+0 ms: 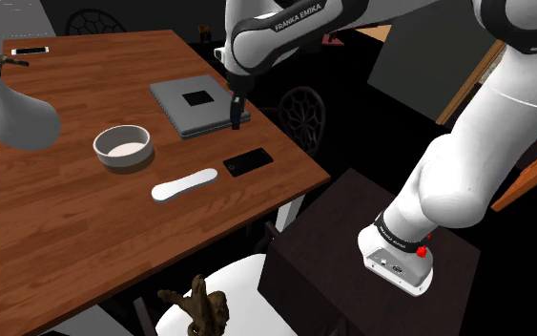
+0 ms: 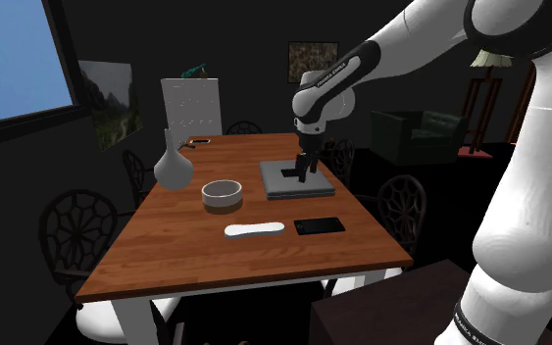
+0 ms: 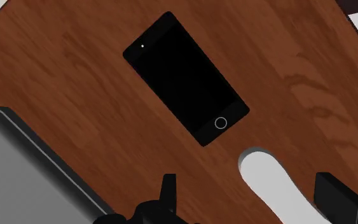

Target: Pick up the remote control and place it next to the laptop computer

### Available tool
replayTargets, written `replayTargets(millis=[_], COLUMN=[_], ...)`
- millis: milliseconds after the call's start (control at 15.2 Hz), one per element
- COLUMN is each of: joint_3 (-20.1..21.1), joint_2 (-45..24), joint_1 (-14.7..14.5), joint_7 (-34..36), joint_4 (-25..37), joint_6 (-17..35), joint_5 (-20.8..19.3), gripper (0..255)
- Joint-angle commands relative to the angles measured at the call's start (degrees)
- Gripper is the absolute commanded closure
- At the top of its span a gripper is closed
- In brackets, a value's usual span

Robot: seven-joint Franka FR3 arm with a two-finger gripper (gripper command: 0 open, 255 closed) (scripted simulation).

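Gripper (image 3: 248, 189) is hovering above the wooden table (image 3: 75, 57), fingers (image 3: 168, 191) standing wide apart, clasping nothing; the white remote control (image 3: 271, 186) is lying lower down on the table, untouched.

On my wooden desk (image 1: 56, 239) I see a black phone (image 3: 185, 77) lying flat near the edge, a pale round bowl (image 1: 122, 146) toward the middle, and a grey long-necked vase (image 1: 18, 113) well apart from both. Dark round-backed chairs (image 2: 77, 230) stand around it.

One laptop (image 1: 199, 103), one bowl (image 1: 122, 146), one vase (image 1: 18, 119), one white remote (image 1: 185, 184), perhaps two phones (image 1: 248, 161)
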State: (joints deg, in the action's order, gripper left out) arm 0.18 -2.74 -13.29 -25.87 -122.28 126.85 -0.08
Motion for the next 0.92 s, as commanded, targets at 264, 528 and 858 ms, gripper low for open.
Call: replayTargets(millis=[264, 528, 858], joint_3=[2.6, 4.4, 6.7], joint_2=[-10.7, -17.4, -25.4], joint_1=[-1.9, -3.3, -5.3], joint_7=[-7.3, -11.3, -16.0], joint_4=[6.5, 11.0, 16.7], joint_6=[3.6, 5.2, 6.7], joint_5=[-0.2, -1.2, -3.0], gripper=[0, 0, 0])
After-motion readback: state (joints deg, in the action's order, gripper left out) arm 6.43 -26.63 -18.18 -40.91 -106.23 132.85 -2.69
